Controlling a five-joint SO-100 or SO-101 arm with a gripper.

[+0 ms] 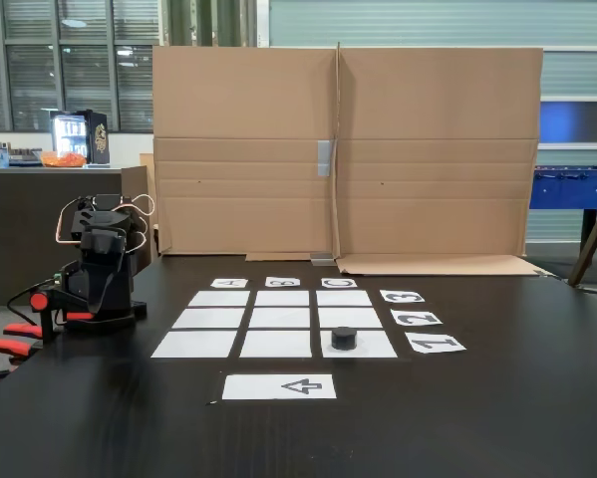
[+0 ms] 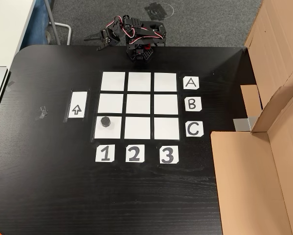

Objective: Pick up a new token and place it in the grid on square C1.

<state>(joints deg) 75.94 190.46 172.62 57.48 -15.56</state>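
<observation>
Tool (image 2: 95, 36) off-grid, one token (image 2: 105, 121) on square C1 (image 2: 116, 132)

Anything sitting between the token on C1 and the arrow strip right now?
No. In the other view, the token sits on square C1, and the stretch from it to the arrow strip is just white paper and bare black table.

A small black robot arm (image 2: 139, 41) sits folded up at the edge of the bench (image 2: 48, 196), on the side of the grid (image 2: 139, 105) marked with the letter A. In the other view its upper links are doubled back over its base, and its hand (image 2: 95, 38) reaches sideways past the bench edge, away from the grid, holding nothing. In the fixed view the arm (image 1: 97, 269) is hunched low, well apart from the grid.
</observation>
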